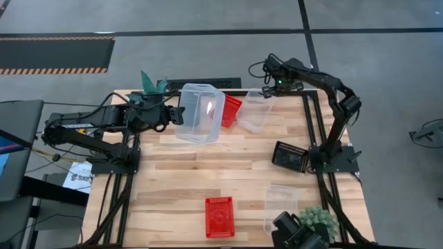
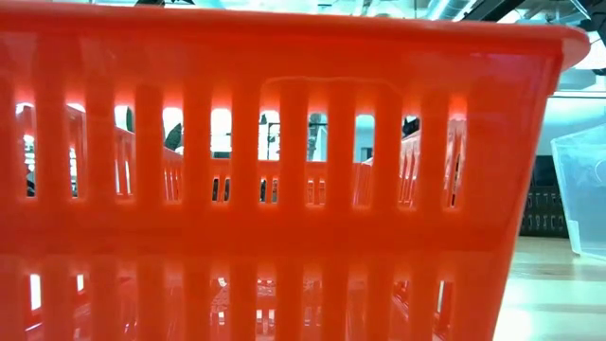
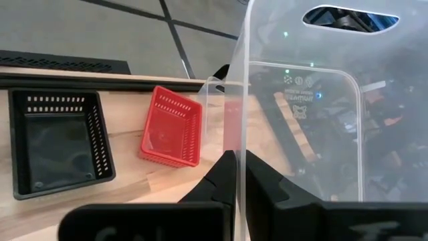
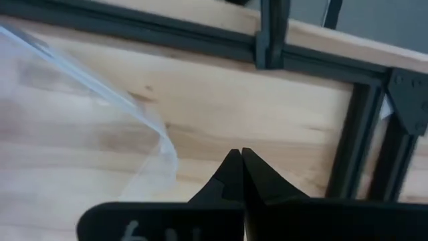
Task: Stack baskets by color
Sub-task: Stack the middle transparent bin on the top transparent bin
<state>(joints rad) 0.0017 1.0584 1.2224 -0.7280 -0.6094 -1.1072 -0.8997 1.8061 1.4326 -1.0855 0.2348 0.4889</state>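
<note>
Left gripper [image 1: 177,114]: closed on the rim of a large clear basket [image 1: 200,113], which is held tilted above the table's [image 1: 194,173] far edge.
Right gripper [image 1: 266,90]: closed, nothing held; positioned at the far rim of a second clear basket [image 1: 254,111].
Red basket [image 1: 231,109]: wedged between those two clear ones.
Near edge: another red basket [image 1: 219,216] and a third clear basket [image 1: 279,203] are seen.
Black basket [image 1: 290,156]: beside the right arm's base.

Clear baskets [image 1: 199,113] and [image 1: 255,111] tilted at the far edge, red one [image 1: 231,109] between, perhaps leaning.
</note>
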